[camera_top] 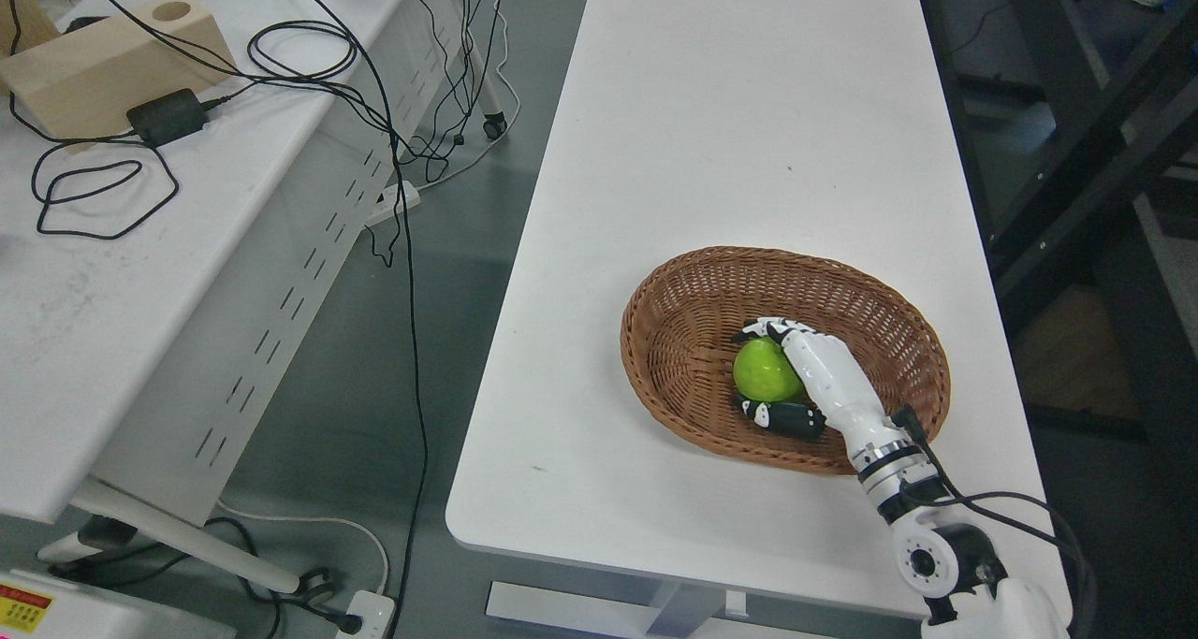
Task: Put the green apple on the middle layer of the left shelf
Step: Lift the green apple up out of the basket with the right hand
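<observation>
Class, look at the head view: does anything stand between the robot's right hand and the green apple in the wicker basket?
Nothing does. The right hand is already wrapped around the green apple inside the basket, fingers above it and thumb below.

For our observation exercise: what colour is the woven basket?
Brown, an oval wicker basket, seen in the head view.

right hand (pixel 812 370) grips green apple (pixel 766 370)

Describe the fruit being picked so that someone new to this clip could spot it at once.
On the long white table sits an oval brown wicker basket. Inside it, the right hand wraps a green apple, the only fruit and only green thing there.
</observation>
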